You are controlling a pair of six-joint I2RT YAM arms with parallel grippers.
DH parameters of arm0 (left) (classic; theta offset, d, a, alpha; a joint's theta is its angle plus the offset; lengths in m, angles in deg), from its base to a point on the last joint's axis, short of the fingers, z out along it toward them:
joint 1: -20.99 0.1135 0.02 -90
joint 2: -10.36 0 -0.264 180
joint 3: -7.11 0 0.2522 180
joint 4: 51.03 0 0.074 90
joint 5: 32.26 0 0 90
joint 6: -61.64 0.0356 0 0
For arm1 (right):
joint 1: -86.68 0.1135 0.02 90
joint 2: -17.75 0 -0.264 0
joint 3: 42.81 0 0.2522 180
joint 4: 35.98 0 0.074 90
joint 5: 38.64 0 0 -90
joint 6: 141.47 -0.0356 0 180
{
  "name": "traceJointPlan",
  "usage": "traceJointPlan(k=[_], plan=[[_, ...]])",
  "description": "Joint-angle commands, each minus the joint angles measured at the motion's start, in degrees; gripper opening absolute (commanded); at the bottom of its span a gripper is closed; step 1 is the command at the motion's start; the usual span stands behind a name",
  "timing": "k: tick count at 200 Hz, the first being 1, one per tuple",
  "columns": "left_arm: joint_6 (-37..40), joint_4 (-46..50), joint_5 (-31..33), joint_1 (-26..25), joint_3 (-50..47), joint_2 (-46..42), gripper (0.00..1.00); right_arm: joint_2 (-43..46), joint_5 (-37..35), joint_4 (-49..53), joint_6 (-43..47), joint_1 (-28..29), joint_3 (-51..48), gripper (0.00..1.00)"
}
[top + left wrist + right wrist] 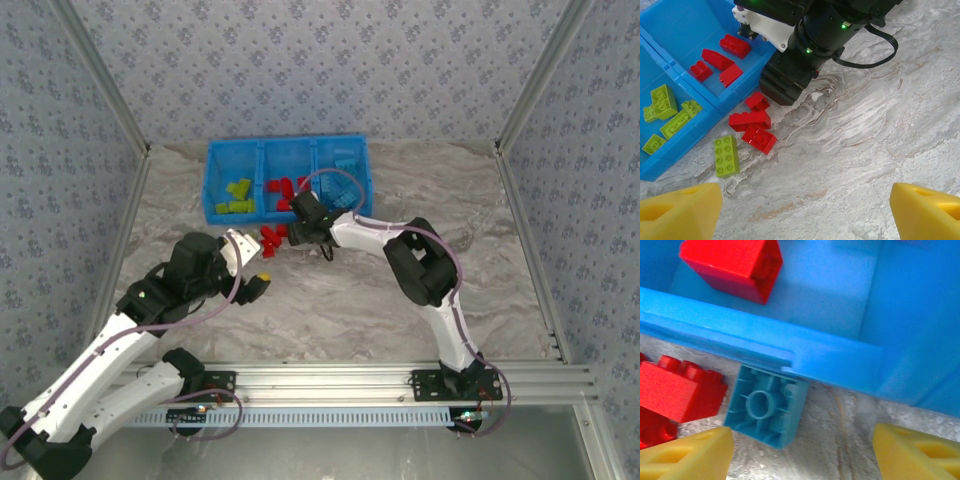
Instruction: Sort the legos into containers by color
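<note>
The containers are three compartments of one blue bin (212, 180): lime green legos (237, 197) on the left, red (282, 188) in the middle, light blue (345, 163) on the right. A few red legos (750, 120) and one green lego (726, 155) lie on the table in front of the bin. A light blue lego (766, 405) lies upside down against the bin wall (830, 355). My right gripper (802, 455) is open around it, not touching. My left gripper (805, 215) is open over bare table, in front of the loose red legos.
The right arm's black wrist (805, 50) hangs over the bin's front edge, close above the loose red legos. A red lego (680, 390) sits just beside the right gripper's left fingertip (687, 455). Metal frame posts and patterned walls border the marble table (400, 310).
</note>
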Motion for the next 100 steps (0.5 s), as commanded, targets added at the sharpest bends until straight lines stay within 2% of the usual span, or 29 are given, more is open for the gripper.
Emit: traceJointPlan(k=[1, 22, 36, 76, 100], plan=[[1.3, -1.5, -1.3, -0.1, -0.5, -0.7, 0.88, -0.8, 1.1, -0.5, -0.6, 0.8, 1.5, 0.75], [1.3, -1.6, -1.4, 0.0, -0.7, -0.8, 0.89, -0.7, 0.6, -0.8, -0.7, 1.6, 1.8, 0.82], [1.3, -1.7, -1.6, 0.2, -0.8, -0.8, 0.90, -1.4, 0.0, -1.0, -1.2, 1.7, 2.6, 0.82], [1.6, -1.8, -1.7, 0.6, -1.3, -1.4, 0.91, -4.8, -1.1, -0.5, -1.8, 1.4, 5.8, 0.77], [1.6, -1.8, -2.1, 1.1, -1.6, -1.8, 0.91, -6.5, -0.9, 0.3, -1.9, 1.6, 7.0, 0.71]])
